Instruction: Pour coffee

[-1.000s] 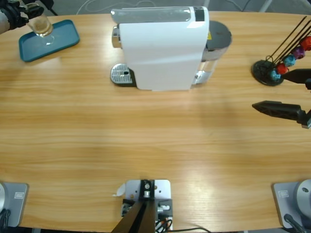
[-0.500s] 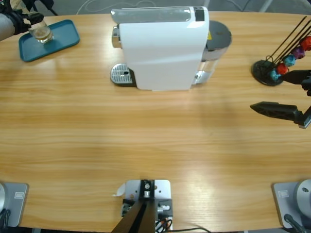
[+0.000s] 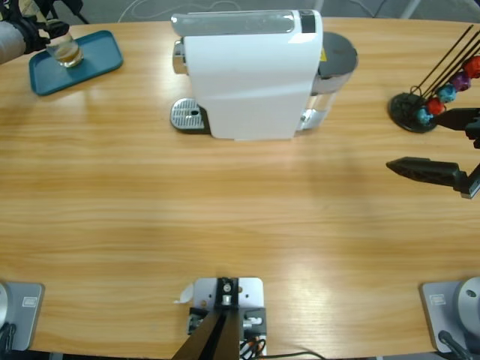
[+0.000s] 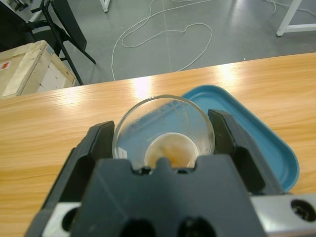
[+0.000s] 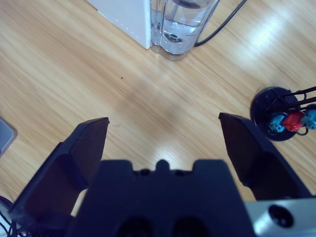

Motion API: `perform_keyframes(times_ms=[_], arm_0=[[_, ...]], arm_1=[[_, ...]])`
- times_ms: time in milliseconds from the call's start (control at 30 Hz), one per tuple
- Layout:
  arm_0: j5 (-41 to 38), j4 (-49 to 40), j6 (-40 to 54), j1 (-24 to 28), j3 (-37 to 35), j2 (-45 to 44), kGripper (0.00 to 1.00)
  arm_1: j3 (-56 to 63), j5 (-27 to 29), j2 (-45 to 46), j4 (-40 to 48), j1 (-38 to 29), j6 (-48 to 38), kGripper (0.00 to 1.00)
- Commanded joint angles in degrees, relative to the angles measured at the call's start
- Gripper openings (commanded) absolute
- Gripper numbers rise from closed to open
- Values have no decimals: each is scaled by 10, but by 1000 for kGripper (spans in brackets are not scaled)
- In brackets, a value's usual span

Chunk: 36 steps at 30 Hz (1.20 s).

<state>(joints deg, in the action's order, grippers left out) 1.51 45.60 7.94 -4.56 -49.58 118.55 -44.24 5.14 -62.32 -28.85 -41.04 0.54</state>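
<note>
The glass (image 4: 164, 134) of coffee (image 4: 170, 153) was clamped between the left gripper's (image 4: 163, 143) jaws, kept upright above the blue tray (image 4: 261, 143) beneath to avoid spilling; the right gripper (image 5: 163, 143) was held wide open, idle

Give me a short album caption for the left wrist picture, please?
The left gripper clasps a clear glass holding a little amber coffee, over a blue tray.

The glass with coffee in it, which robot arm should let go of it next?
The left. Its gripper is shut on the glass over the blue tray. The right gripper is open, far across the table.
</note>
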Motion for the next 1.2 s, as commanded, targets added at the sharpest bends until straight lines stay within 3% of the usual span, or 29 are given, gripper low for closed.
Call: perform_keyframes(times_ms=[33, 233, 267, 300, 333, 367, 400, 467, 767, 967, 1100, 1200], arm_0=[[9, -11, -5, -6, 9, 18, 0], [10, -12, -1, -10, 10, 17, 5], [11, -14, -1, -10, 10, 17, 188], [12, -14, 0, -10, 11, 16, 520], [12, -9, 7, -13, 15, 16, 775], [12, 16, 19, -18, 29, 16, 856], [11, 43, 35, -23, 43, 18, 865], [-1, 70, 58, -29, 60, 20, 974], [-1, 89, 51, -24, 77, 11, 996], [26, 81, 51, -3, 122, -110, 996], [65, -4, 47, 2, 139, -240, 996], [63, -133, 38, -17, 160, -344, 996]], arm_1=[[15, -7, 3, 0, 4, 6, 1000], [16, -7, 7, 0, 4, 6, 1000], [16, -7, 7, 0, 4, 6, 1000], [16, -7, 8, 0, 4, 6, 1000], [17, -7, 9, 0, 4, 6, 1000], [17, -7, 9, 0, 4, 6, 1000], [17, -7, 9, 0, 4, 6, 1000], [18, -7, 12, 1, 4, 6, 1000], [23, -7, 28, 4, 4, 6, 1000], [28, -7, 43, 7, 4, 6, 1000], [20, -9, 57, -7, 3, 15, 1000], [-4, -7, 71, -52, 3, 20, 1000]])
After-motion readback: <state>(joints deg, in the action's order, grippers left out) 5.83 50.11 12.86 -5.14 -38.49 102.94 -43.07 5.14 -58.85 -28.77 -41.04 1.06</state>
